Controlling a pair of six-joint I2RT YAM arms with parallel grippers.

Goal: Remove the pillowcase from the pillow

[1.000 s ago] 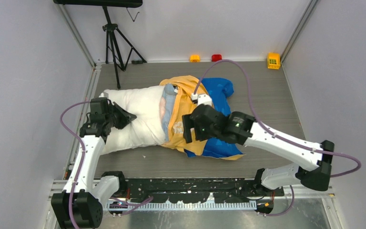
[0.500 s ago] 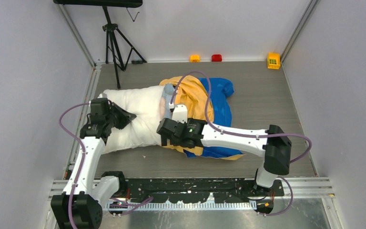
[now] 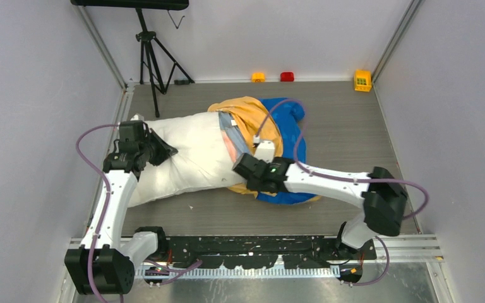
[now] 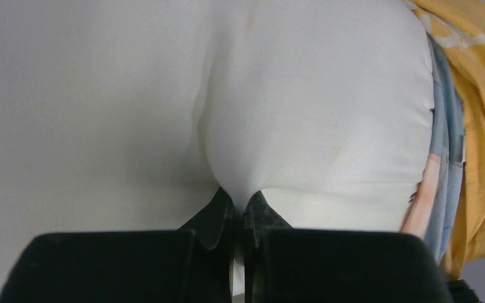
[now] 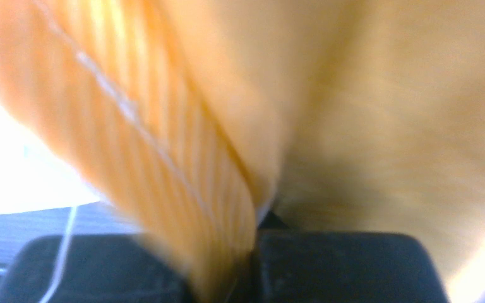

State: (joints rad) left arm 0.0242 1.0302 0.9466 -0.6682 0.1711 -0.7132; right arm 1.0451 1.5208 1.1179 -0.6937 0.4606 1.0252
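Note:
The white pillow point(image 3: 183, 158) lies across the left half of the table. Its right end is still inside the orange-yellow pillowcase point(image 3: 252, 117), whose blue part point(image 3: 284, 126) is bunched up to the right. My left gripper point(image 3: 164, 151) is shut on a pinch of the pillow's fabric near its left end; in the left wrist view the pinch sits between the tips point(image 4: 243, 199), with the pillowcase point(image 4: 480, 95) at the right edge. My right gripper point(image 3: 240, 167) is at the pillowcase's near edge. In the blurred right wrist view it point(image 5: 259, 218) is shut on a fold of orange pillowcase point(image 5: 183, 158).
A black tripod point(image 3: 148, 57) stands at the back left. Along the back wall sit a small orange block point(image 3: 258, 77), a red block point(image 3: 287, 76) and a yellow block point(image 3: 362, 79). Walls close in both sides; a black rail point(image 3: 252, 249) runs along the near edge.
My right gripper went from open to shut on the pillowcase's near edge and drew back right. The pillowcase has bunched further right and more white pillow shows. The left gripper kept its grip.

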